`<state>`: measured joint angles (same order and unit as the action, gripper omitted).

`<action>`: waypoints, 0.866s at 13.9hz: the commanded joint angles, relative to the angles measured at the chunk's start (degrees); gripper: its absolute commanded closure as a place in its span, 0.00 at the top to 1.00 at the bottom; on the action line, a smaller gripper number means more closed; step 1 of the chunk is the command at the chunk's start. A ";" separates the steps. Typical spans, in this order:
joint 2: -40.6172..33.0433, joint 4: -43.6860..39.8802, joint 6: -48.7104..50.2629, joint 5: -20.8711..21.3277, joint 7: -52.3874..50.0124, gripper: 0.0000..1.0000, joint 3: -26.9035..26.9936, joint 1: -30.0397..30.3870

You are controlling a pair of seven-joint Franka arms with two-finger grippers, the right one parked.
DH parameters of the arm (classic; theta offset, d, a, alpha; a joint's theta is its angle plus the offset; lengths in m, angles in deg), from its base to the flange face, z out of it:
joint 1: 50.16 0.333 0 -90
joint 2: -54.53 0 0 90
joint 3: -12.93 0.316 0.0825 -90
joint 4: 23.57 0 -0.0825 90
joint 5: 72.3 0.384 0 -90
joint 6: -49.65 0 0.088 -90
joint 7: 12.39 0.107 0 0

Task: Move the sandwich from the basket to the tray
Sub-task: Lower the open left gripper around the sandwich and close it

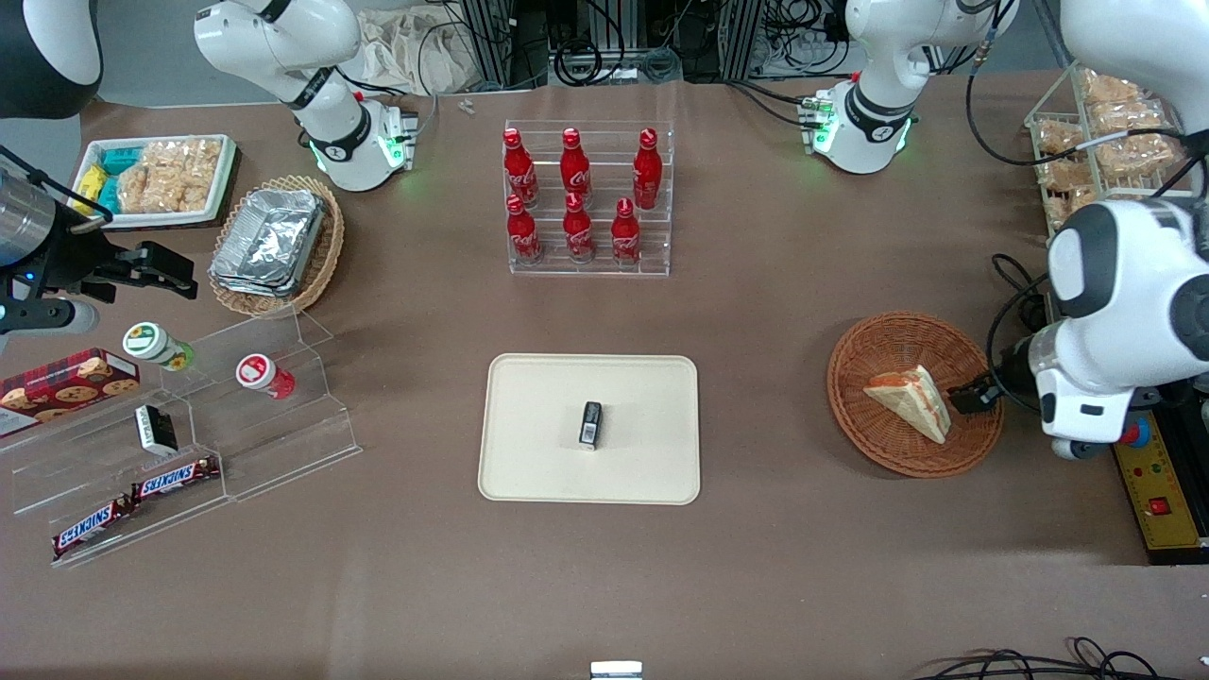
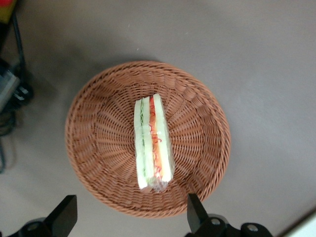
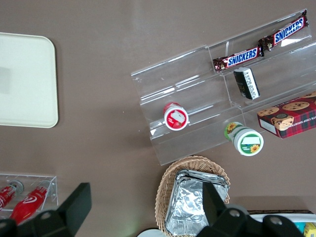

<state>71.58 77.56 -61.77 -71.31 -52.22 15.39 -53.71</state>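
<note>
The sandwich (image 1: 911, 401) (image 2: 153, 143), a clear-wrapped white wedge with red and green filling, lies in the round reddish-brown wicker basket (image 1: 874, 444) (image 2: 96, 148). The left arm's gripper (image 1: 973, 395) (image 2: 131, 217) hovers above the basket's rim at the working arm's end of the table, beside the sandwich. It is open, with its black fingers (image 2: 196, 213) spread wide and nothing between them. The cream tray (image 1: 538, 463) (image 3: 24, 79) sits mid-table, toward the parked arm from the basket.
A small black packet (image 1: 590, 424) lies on the tray. A clear rack of red bottles (image 1: 586, 194) stands farther from the front camera. A wire rack of snack bags (image 1: 1100, 132) and a yellow control box (image 1: 1157, 491) flank the working arm.
</note>
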 commanded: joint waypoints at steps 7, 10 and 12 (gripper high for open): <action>3.34 11.44 -16.89 -0.29 -10.70 1.00 -0.35 -0.76; 3.08 14.43 -18.40 -0.29 -10.70 1.00 -0.26 -0.41; 3.17 15.84 -19.18 -0.29 -10.70 1.00 -0.18 -0.14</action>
<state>76.06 90.79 -79.01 -71.43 -61.80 15.11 -53.99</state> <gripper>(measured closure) 0.000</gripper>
